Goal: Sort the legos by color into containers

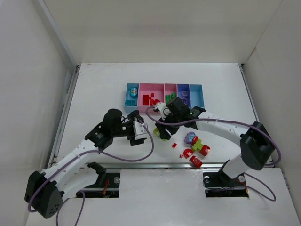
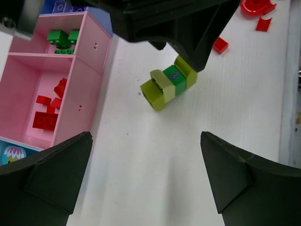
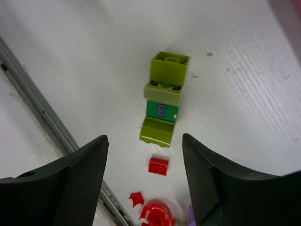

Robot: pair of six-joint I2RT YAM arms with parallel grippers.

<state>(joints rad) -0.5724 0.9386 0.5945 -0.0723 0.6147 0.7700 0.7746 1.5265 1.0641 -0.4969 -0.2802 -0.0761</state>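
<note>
A stacked cluster of yellow-green and green legos (image 1: 162, 133) lies on the table in front of the containers (image 1: 195, 104). It also shows in the left wrist view (image 2: 168, 85) and the right wrist view (image 3: 164, 96). My right gripper (image 1: 165, 127) is open and empty just above it, and the cluster lies just beyond its fingertips (image 3: 145, 141). A small red brick (image 3: 158, 166) lies beside the cluster. My left gripper (image 1: 140, 135) is open and empty to the left of the cluster, over bare table (image 2: 146, 141). The wide pink bin (image 2: 28, 84) holds red bricks. The smaller pink bin (image 2: 94, 42) holds green ones.
More legos lie to the right, near the front edge: a purple-teal piece (image 1: 190, 137), a yellow-green and red cluster (image 1: 200, 145), a red arch (image 1: 188, 153), a red block (image 1: 196, 162) and tiny red bits (image 1: 174, 145). The right arm's body (image 2: 174, 23) hangs over the cluster.
</note>
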